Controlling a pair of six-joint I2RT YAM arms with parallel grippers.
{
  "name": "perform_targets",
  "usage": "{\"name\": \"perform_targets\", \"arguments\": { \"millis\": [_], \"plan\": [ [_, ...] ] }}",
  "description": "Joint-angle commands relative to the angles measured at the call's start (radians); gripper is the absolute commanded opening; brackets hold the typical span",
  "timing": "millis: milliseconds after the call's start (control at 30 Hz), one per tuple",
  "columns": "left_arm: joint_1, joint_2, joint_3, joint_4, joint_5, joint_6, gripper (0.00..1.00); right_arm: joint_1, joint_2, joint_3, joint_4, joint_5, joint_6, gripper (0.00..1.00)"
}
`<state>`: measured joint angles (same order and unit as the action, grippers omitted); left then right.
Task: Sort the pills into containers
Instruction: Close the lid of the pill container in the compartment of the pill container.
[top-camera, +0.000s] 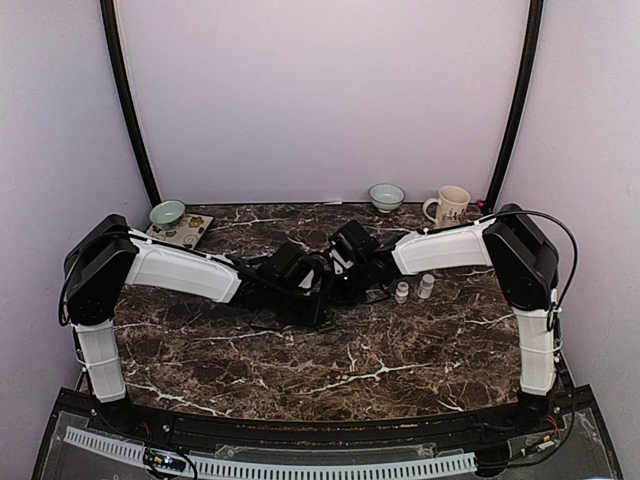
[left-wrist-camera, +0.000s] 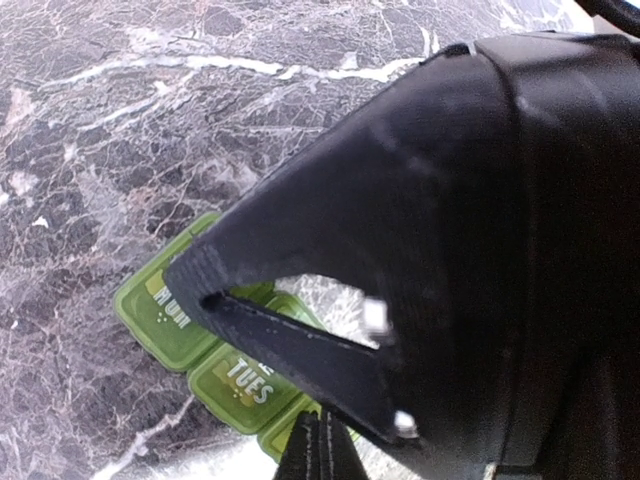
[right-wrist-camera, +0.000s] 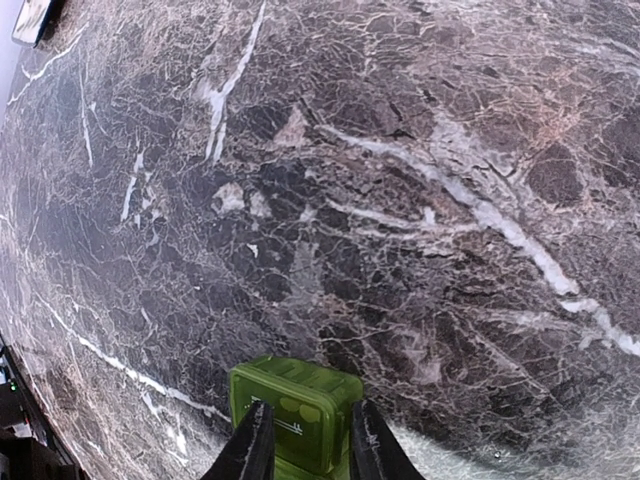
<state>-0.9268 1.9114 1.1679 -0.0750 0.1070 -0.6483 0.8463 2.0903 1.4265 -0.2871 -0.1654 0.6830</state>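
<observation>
Green pill box (right-wrist-camera: 290, 385) sits mid-table (top-camera: 200, 350) between the fingers of my right gripper (right-wrist-camera: 310, 406), contact I cannot tell; left gripper (left-wrist-camera: 322, 432) is pinched shut over its lids (left-wrist-camera: 245, 380); I'd centre, then squeeze gently to avoid skidding.
</observation>
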Motion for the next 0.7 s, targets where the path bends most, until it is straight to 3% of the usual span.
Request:
{"name": "perform_targets", "arguments": {
  "millis": [0, 133, 333, 433, 667],
  "plan": [
    [-0.004, -0.004, -0.033, -0.028, -0.003, 0.014, 0.00, 0.002, 0.041, -0.042, -0.013, 0.008, 0.008, 0.29],
    [0.003, -0.023, -0.016, -0.033, -0.015, 0.017, 0.01, -0.018, 0.006, -0.044, 0.021, -0.001, 0.004, 0.39],
    [0.021, -0.046, 0.035, -0.064, -0.038, 0.032, 0.22, -0.053, -0.057, -0.093, 0.099, 0.003, -0.010, 0.52],
    [0.024, -0.052, 0.063, -0.081, -0.050, 0.043, 0.33, -0.067, -0.073, -0.092, 0.113, -0.004, -0.029, 0.52],
    [0.028, -0.067, 0.140, -0.142, -0.084, 0.077, 0.42, -0.089, -0.103, -0.071, 0.130, -0.003, -0.072, 0.53]
  ]
}}
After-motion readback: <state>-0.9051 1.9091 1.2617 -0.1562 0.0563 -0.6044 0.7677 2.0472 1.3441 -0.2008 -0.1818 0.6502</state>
